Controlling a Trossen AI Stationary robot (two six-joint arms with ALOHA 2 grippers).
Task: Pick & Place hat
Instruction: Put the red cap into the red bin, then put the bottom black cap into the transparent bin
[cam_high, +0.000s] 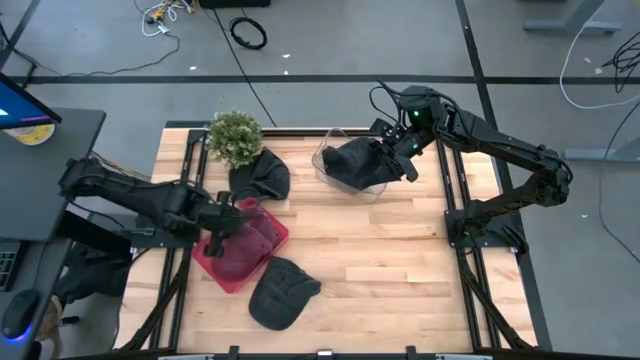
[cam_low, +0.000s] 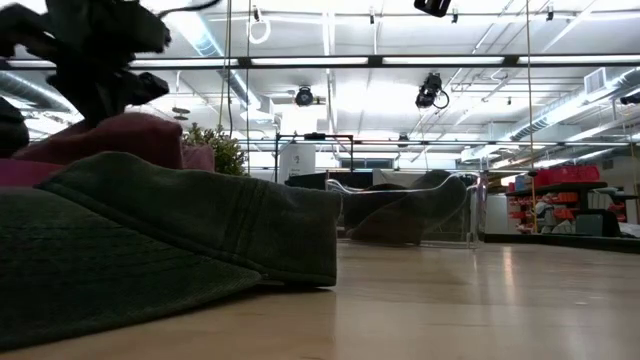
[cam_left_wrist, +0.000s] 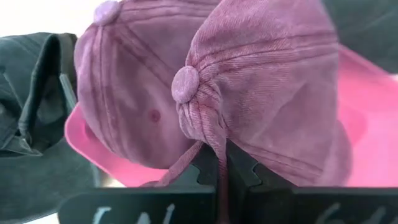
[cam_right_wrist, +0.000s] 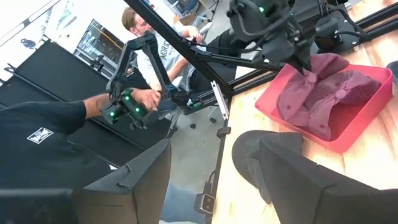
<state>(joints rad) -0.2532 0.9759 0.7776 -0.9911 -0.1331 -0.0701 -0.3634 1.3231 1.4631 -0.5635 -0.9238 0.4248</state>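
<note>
Two maroon hats (cam_left_wrist: 124, 93) (cam_left_wrist: 273, 87) lie side by side in a pink bin (cam_high: 215, 270) at the table's left. My left gripper (cam_high: 220, 232) stands over them, shut on the crown of one. A dark hat (cam_high: 355, 165) rests in a clear bin (cam_high: 325, 170) at the far right. My right gripper (cam_high: 400, 158) hovers beside and above that bin, open, with nothing between its fingers (cam_right_wrist: 143, 180). Two more dark hats lie flat on the table: one (cam_high: 258, 175) by the plant, one (cam_high: 280, 292) near the front edge. My left gripper pinches a raised fold of cloth (cam_left_wrist: 208, 134) on a maroon hat's crown, just below its top button (cam_left_wrist: 185, 84), between its two fingers. The fingers come steeply from above. The crown is drawn up into a ridge, and the rest of the hat lies in the pink bin.
A potted plant (cam_high: 235, 135) stands at the far left corner. Bare wood spans the table's middle and right front. Beyond the front edge, a person (cam_right_wrist: 149, 56) handles another pair of arms, and a monitor (cam_high: 20, 110) sits on a side desk to the left.
</note>
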